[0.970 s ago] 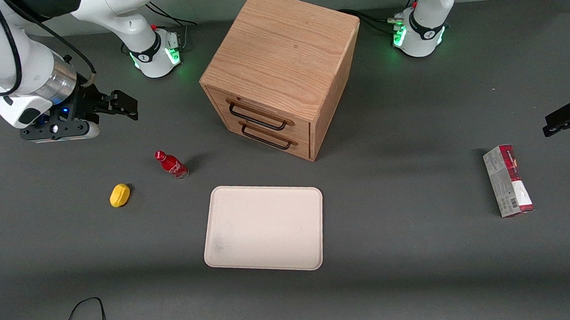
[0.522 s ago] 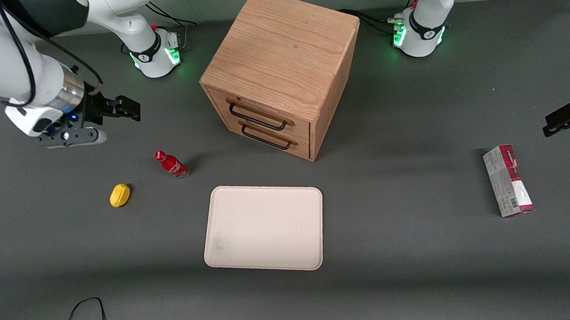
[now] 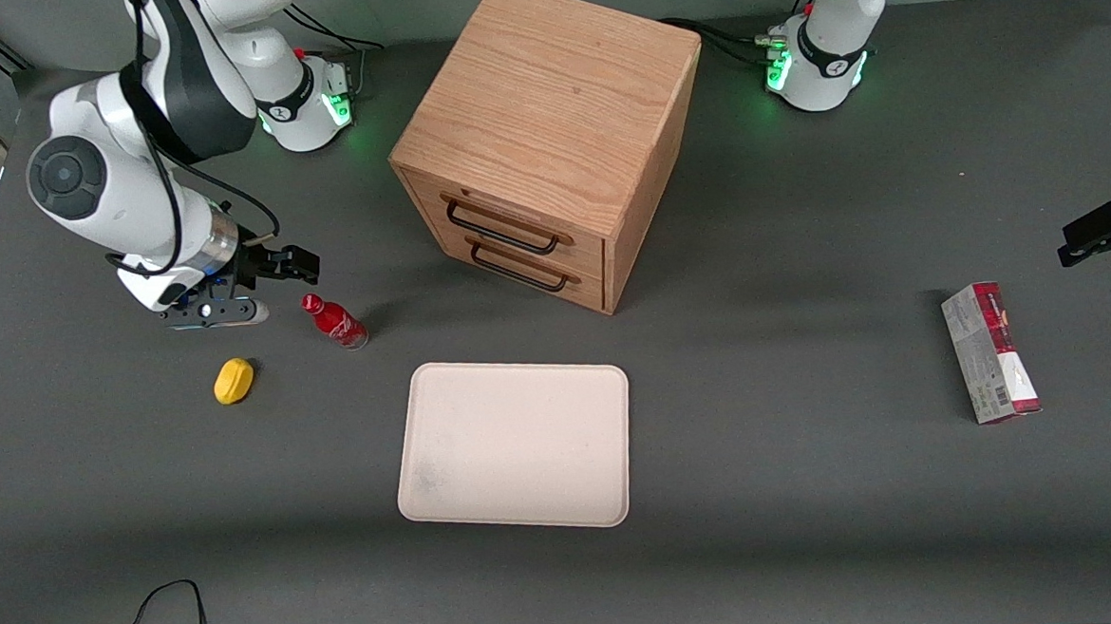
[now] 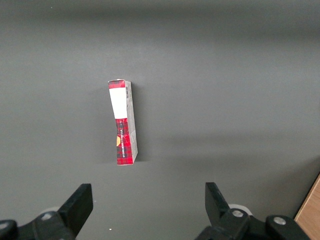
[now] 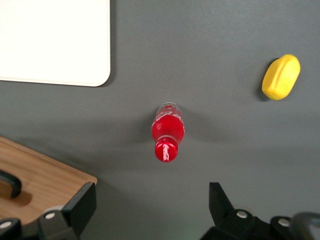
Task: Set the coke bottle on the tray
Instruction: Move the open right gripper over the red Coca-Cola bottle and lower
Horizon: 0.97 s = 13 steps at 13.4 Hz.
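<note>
Jaws spread wide and empty, my gripper (image 3: 289, 264) hovers above the coke bottle (image 3: 335, 321), lower than before. The bottle stands upright on the table (image 3: 812, 489), long axis vertical, cap up, near the tray (image 3: 515, 444) and apart from it. I'd centre over the cap, then descend straight so neither finger tips it.

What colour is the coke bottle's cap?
Red, like the coke bottle body; clearest in the right wrist view, with the open gripper above it.
</note>
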{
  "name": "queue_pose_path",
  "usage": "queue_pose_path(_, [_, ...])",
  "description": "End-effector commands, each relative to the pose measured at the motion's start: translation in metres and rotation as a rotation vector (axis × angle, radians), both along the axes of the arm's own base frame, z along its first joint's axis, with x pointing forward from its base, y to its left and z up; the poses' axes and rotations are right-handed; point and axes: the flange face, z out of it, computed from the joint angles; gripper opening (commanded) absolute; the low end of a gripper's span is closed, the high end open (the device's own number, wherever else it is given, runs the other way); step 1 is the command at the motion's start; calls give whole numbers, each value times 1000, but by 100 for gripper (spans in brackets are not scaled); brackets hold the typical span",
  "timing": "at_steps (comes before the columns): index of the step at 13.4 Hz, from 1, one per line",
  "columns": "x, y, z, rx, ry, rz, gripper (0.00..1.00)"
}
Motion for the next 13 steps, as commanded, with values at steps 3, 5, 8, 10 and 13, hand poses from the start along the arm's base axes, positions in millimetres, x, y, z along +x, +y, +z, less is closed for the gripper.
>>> queue_pose_path(3, [-12, -5, -30, 16, -47, 9, 100])
queue_pose_path(5, [-15, -7, -42, 15, -66, 9, 100])
queue_pose_path(8, [-18, -8, -57, 14, -72, 7, 100])
queue_pose_path(10, [-15, -7, -70, 14, -77, 5, 99])
queue_pose_path(13, [-17, -8, -79, 13, -86, 6, 99])
